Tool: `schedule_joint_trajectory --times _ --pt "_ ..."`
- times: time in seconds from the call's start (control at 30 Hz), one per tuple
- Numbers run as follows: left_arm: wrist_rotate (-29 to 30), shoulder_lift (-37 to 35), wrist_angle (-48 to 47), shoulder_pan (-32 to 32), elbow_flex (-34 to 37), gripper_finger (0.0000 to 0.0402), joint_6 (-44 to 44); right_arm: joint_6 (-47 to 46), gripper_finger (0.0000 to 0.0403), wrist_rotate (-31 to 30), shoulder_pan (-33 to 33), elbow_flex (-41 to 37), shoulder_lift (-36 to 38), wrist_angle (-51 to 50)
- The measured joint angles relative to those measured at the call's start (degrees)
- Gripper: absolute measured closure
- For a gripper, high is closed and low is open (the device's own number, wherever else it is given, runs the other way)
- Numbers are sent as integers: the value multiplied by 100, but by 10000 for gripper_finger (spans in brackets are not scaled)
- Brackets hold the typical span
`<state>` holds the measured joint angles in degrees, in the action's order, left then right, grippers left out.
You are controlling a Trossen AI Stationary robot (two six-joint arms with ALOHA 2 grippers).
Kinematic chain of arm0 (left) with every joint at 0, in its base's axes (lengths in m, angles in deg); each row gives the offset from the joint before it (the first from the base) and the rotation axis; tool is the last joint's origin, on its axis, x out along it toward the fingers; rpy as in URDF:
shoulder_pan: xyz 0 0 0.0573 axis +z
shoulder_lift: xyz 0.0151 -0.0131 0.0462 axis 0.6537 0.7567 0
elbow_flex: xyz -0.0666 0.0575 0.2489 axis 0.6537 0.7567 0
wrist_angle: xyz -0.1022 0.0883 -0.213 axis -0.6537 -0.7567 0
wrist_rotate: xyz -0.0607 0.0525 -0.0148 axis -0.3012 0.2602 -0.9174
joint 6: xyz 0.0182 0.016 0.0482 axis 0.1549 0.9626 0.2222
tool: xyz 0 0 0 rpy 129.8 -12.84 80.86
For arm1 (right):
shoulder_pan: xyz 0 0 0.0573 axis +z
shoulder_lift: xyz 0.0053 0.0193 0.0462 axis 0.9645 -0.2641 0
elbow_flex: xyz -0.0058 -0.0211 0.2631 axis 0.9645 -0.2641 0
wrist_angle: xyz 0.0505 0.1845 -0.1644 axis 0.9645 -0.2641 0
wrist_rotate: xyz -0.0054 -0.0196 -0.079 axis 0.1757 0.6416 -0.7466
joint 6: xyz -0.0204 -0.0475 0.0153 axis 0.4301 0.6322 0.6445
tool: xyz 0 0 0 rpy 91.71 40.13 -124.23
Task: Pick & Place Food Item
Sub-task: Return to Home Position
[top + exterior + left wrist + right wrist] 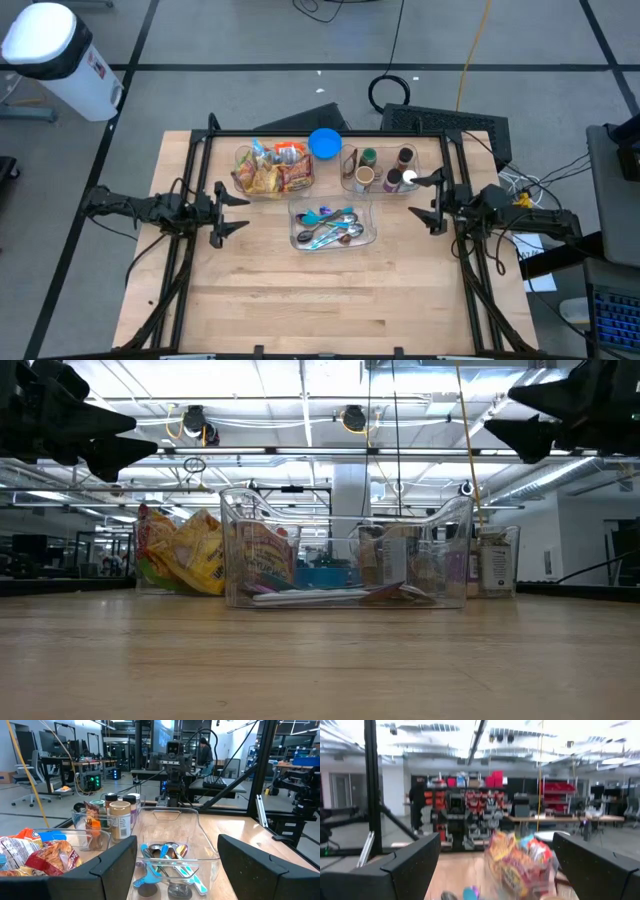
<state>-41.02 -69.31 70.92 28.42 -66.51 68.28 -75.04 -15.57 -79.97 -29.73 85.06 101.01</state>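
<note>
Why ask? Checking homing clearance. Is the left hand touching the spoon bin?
Apart. The high view shows bare table between the open left hand and the spoon bin.

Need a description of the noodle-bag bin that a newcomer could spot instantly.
On the wooden table, three clear bins cluster toward the far edge. The noodle-bag bin is the far-left one. Unlike the jar bin beside it and the spoon bin in front, it is stuffed with yellow, orange and red packets.

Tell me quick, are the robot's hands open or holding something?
Left gripper: open, holding nothing.
Right gripper: open, holding nothing.
</note>
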Motion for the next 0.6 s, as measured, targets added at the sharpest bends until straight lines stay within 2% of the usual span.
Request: schedule_joint_trajectory --times 0.33,0.6 --pt "2 2 0 0 0 117 0 336 23 -20 0 -13 -52 -1363" --pt "2 2 0 0 0 117 0 294 23 -4 0 -19 -135 -1442"
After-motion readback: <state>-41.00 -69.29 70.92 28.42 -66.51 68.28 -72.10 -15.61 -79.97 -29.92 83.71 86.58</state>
